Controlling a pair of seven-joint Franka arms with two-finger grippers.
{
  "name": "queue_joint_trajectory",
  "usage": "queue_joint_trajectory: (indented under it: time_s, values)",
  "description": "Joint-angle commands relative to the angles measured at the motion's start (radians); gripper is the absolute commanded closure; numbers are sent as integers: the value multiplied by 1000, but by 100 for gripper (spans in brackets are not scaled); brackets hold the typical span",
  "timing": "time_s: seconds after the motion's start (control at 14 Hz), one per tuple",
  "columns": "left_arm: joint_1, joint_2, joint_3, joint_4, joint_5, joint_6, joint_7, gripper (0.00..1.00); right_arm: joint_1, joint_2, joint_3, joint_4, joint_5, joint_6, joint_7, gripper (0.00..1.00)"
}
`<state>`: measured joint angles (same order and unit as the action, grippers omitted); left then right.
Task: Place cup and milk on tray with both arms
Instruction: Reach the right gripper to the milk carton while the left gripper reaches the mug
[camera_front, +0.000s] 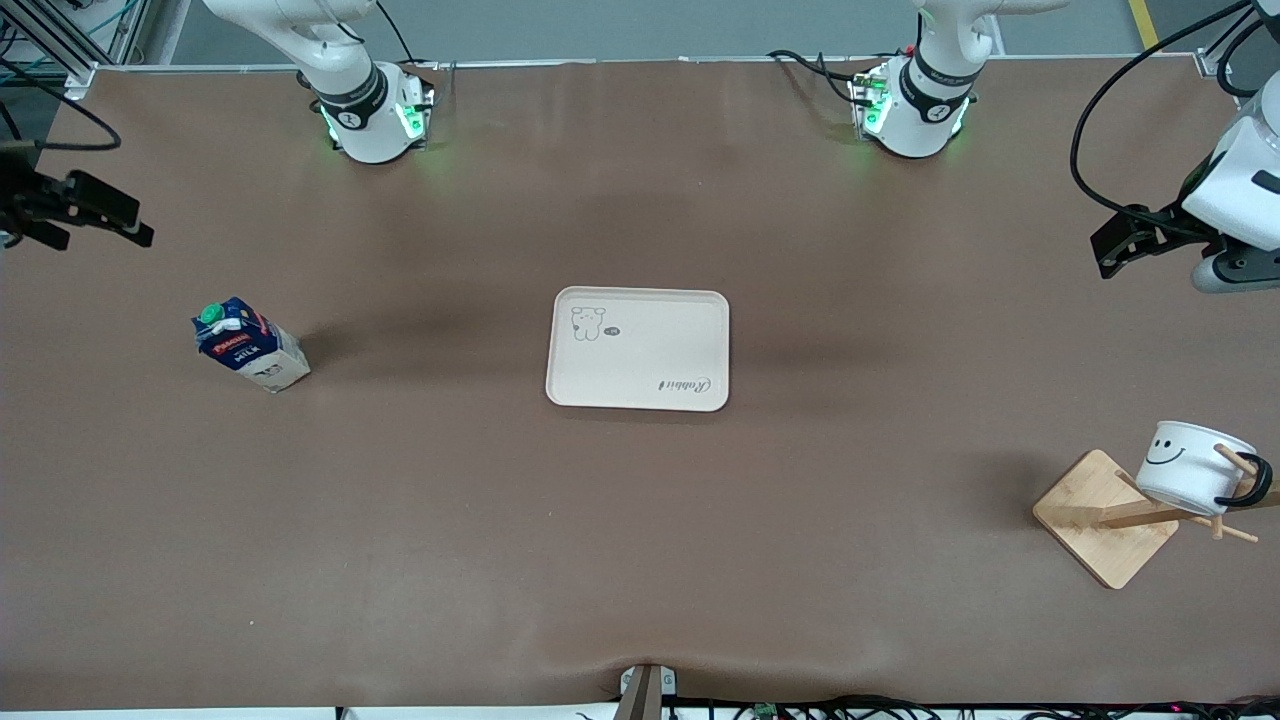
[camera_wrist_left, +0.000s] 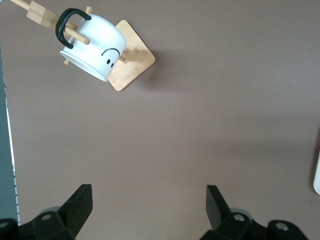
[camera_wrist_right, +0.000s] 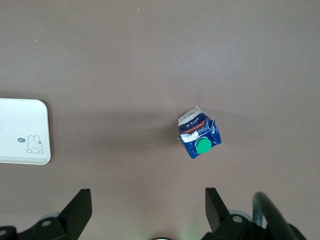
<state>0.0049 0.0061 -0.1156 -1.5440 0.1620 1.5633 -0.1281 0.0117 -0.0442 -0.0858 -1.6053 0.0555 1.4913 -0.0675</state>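
Cup (camera_front: 1190, 467) and milk (camera_front: 250, 345) are both off the tray (camera_front: 640, 385) in the front view. The tray lies flat in the middle of the desk (camera_front: 640, 560). The milk stands upright on the desk well apart from the tray, toward the right arm's end. The cup hangs tilted on a peg of a wooden rack (camera_front: 1105, 520), well apart from the tray toward the left arm's end and nearer to the front camera than the tray. The left end effector (camera_front: 1125, 245) hangs over the desk at the left arm's end, and the right end effector (camera_front: 100, 215) over the right arm's end.

In the left wrist view, the left end effector (camera_wrist_left: 148, 210) is open and holds nothing; the cup (camera_wrist_left: 95, 45) on the rack (camera_wrist_left: 132, 65) is well apart from it.

In the right wrist view, the right end effector (camera_wrist_right: 148, 210) is open and holds nothing. The milk (camera_wrist_right: 198, 138) shows its green cap, and a corner of the tray (camera_wrist_right: 25, 132) is visible well apart from it.
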Motion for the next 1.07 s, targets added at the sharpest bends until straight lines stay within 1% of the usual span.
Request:
queue_joint_trajectory:
  time_s: [0.0, 0.14, 0.21, 0.29, 0.36, 0.43, 0.5, 0.71, 0.79, 0.93, 1.0]
  values:
    - [45, -14, -1, 7, -67, 23, -12, 0, -9, 30, 6, 50, 14, -14, 2, 0]
    - [52, -12, -1, -14, -68, 61, -16, 0, -2, 47, 6, 36, 14, -13, 14, 0]
    - [76, -14, -1, -54, -68, 95, -19, 0, -6, 75, 8, 41, 17, -13, 14, 0]
    - [110, -21, -6, -102, -79, 153, -19, 0, -7, 89, 8, 44, 30, -8, 11, 0]
    - [118, -23, -3, -126, -103, 197, -19, 0, -10, 93, 6, 42, 52, -12, 12, 0]
    - [131, -14, -2, -137, -113, 237, -19, 0, -15, 107, 6, 38, 58, -23, 5, 0]
    - [145, -12, -2, -171, -117, 286, -19, 0, -18, 131, 6, 39, 58, -23, 5, 0]
    - [162, -32, -2, -322, -119, 499, -18, 0, -30, 194, 3, 39, 58, -25, 12, 0]
    - [168, -43, -2, -375, -119, 565, -18, 0, -33, 211, 3, 41, 46, -26, 14, 0]
    - [197, -66, -4, -474, -118, 726, -15, 0, -38, 222, 1, 35, 44, -55, 15, 0]
    - [202, -63, -4, -498, -119, 792, -13, 0, -45, 242, 3, 41, 46, -75, 15, 0]
